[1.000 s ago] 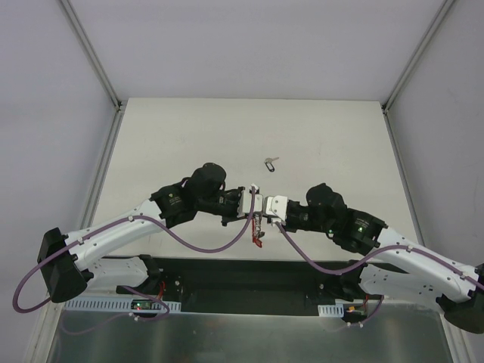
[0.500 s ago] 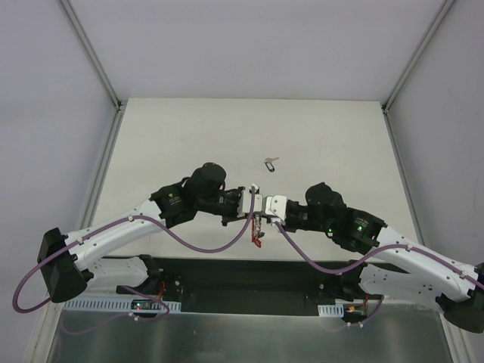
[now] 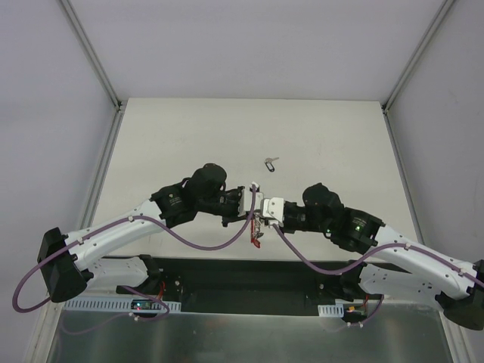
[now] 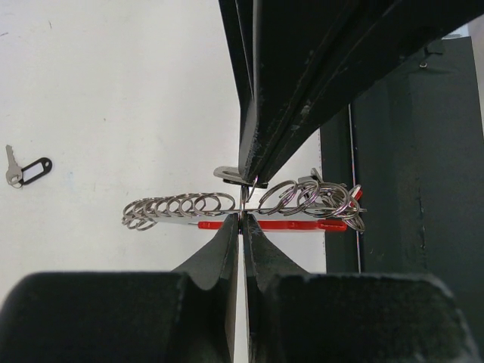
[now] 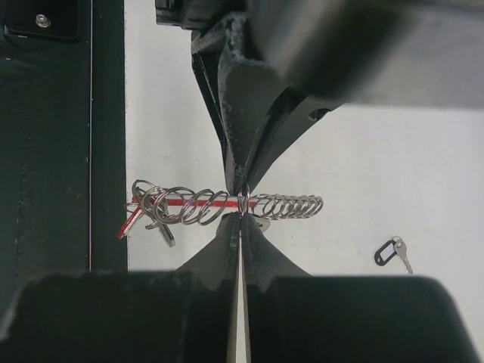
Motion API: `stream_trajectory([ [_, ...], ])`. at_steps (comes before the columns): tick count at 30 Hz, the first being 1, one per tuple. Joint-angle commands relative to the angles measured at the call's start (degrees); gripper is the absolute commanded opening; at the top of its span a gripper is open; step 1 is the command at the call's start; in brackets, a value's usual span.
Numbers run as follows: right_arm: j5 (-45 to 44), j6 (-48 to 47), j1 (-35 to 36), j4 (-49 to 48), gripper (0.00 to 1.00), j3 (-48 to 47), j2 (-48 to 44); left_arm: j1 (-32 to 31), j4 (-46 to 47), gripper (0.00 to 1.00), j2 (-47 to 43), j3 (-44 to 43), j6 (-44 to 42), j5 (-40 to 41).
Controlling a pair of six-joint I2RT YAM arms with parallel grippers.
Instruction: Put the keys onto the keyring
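The keyring hangs edge-on between my two grippers, its grey beaded metal and red arc in the left wrist view; it also shows in the right wrist view and the top view. My left gripper is shut on the keyring's middle. My right gripper meets it tip to tip, shut on one of the small silver rings. Several keys and a red tag bunch at one end. One black-tagged key lies loose on the table.
The black base plate runs along the near table edge, right under the hanging keyring end. The white table has grey side rails left and right.
My right arm has shifted slightly left toward the left gripper. The keyring stays pinched between both grippers; the loose key has not moved.
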State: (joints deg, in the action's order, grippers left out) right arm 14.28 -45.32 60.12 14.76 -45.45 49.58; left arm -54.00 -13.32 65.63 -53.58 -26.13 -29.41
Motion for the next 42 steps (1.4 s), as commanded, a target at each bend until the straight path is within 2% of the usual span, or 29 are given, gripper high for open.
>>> stream_trajectory([
  [1,1.98,-0.82,1.41,-1.58,0.01,-2.19,1.31,-1.64,6.56,0.00,-0.41,-2.75,1.34,-1.88],
  [8,1.19,-1.44,2.20,-1.67,0.01,-2.36,1.92,-1.90,6.64,0.00,-0.32,-2.84,2.40,-0.56],
  [22,-6.37,-4.78,6.24,1.67,0.02,-3.77,4.38,-1.90,6.73,0.00,-0.85,-3.72,10.92,4.79],
  [30,-9.45,-6.09,7.65,1.85,0.02,-3.33,3.85,-1.73,6.73,0.00,-2.52,-3.63,15.66,11.74],
  [42,-16.39,-7.41,9.93,2.20,0.02,-3.42,5.96,-0.67,6.73,0.00,-5.24,-3.37,21.12,14.02],
])
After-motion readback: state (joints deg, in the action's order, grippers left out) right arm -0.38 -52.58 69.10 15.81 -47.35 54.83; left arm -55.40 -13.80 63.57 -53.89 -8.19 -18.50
